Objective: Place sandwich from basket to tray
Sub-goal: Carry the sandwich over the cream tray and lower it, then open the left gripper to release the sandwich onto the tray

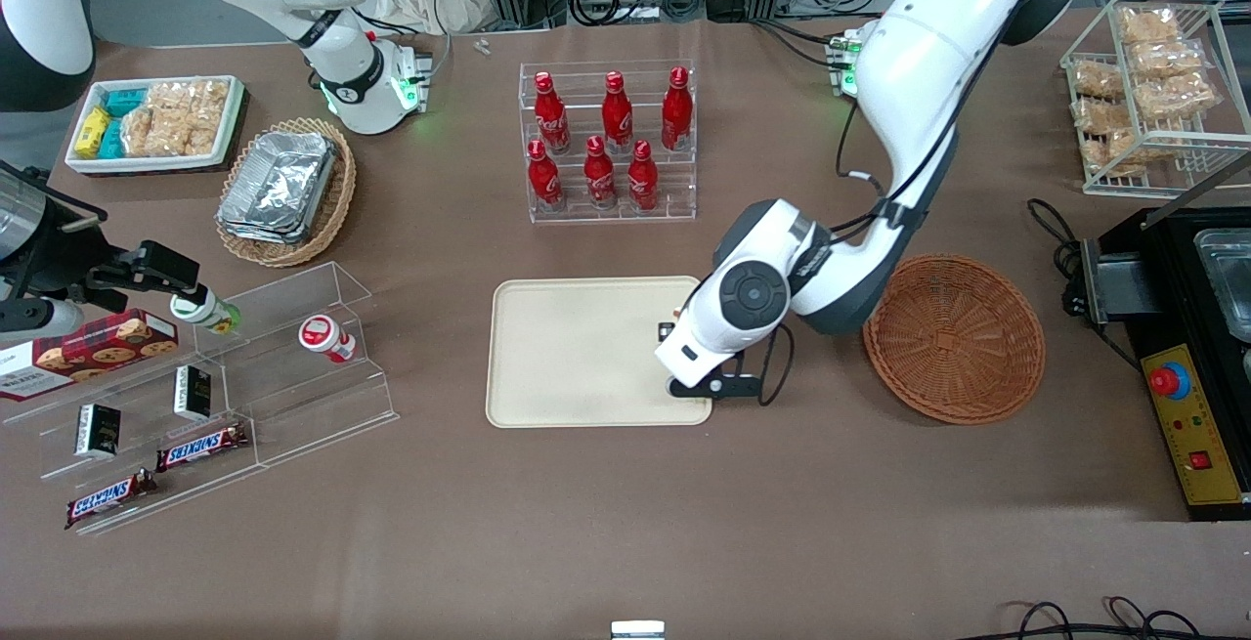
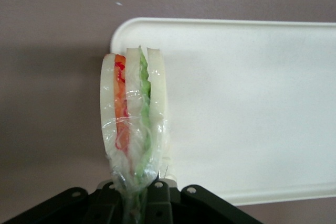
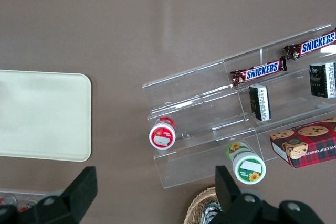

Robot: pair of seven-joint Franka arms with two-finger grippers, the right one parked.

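My left gripper (image 2: 137,182) is shut on the clear-wrapped sandwich (image 2: 134,108), gripping it at its narrow end. The pale bread, orange-red and green layers stand on edge over a corner of the cream tray (image 2: 252,103), partly over the brown table. In the front view the gripper (image 1: 672,329) hangs above the tray (image 1: 577,347) at its edge nearest the working arm's end, and the wrist hides the sandwich. The reddish-brown basket (image 1: 953,337) is empty and stands beside the tray, toward the working arm's end. The tray also shows in the right wrist view (image 3: 42,114).
A clear rack of red bottles (image 1: 608,142) stands farther from the front camera than the tray. A tan wicker basket with foil trays (image 1: 283,191), a white bin of snacks (image 1: 156,122) and clear acrylic shelves (image 1: 225,376) lie toward the parked arm's end. A black machine (image 1: 1192,347) and a wire snack rack (image 1: 1153,83) stand toward the working arm's end.
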